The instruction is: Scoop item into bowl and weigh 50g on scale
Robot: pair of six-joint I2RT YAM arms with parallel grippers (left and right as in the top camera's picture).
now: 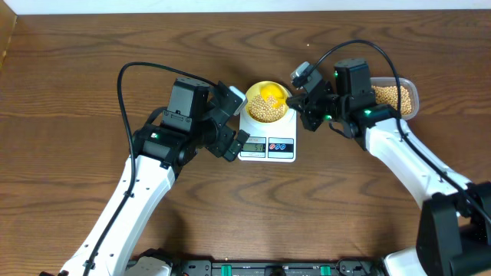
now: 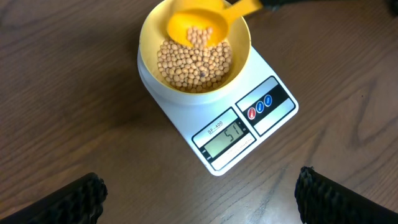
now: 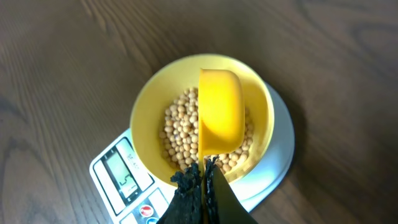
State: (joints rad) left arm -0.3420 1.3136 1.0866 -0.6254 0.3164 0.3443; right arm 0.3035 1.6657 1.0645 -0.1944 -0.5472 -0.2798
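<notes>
our right claw grips the scoop over the bowl; left claw stands wide, empty; we tip beans singly, watching the scale.

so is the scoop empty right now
No, the left wrist view shows a small cluster of beans lying in the yellow scoop above the bowl.
</notes>
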